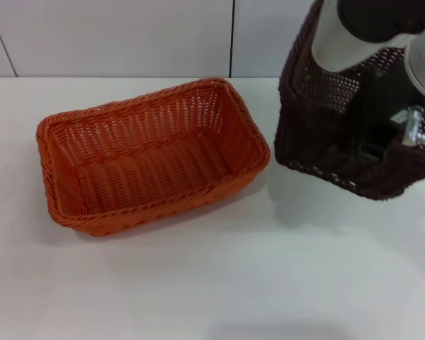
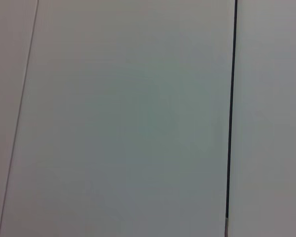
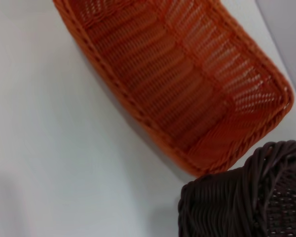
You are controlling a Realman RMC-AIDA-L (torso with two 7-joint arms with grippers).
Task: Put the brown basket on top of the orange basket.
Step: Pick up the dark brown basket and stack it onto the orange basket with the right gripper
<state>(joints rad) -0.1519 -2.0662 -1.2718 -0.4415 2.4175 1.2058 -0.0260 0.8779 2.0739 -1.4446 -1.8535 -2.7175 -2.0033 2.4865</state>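
- Head view: right gripper (image 1: 404, 131) reaches inside the brown basket (image 1: 319, 142), tilted at 2 o'clock above the desk (image 1: 234, 283); jaws' state cannot be told.
- Orange basket (image 1: 149, 159) sits just beside it, toward 9 o'clock.
- Left gripper out of sight.

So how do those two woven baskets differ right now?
The bright orange rectangular wicker basket sits flat on the white table, empty and untouched. The dark brown rectangular wicker basket is tilted, with the right end effector reaching inside it. Orange lies towards the robot's left, brown to its right. Both share the openwork weave, braided rim and similar size.
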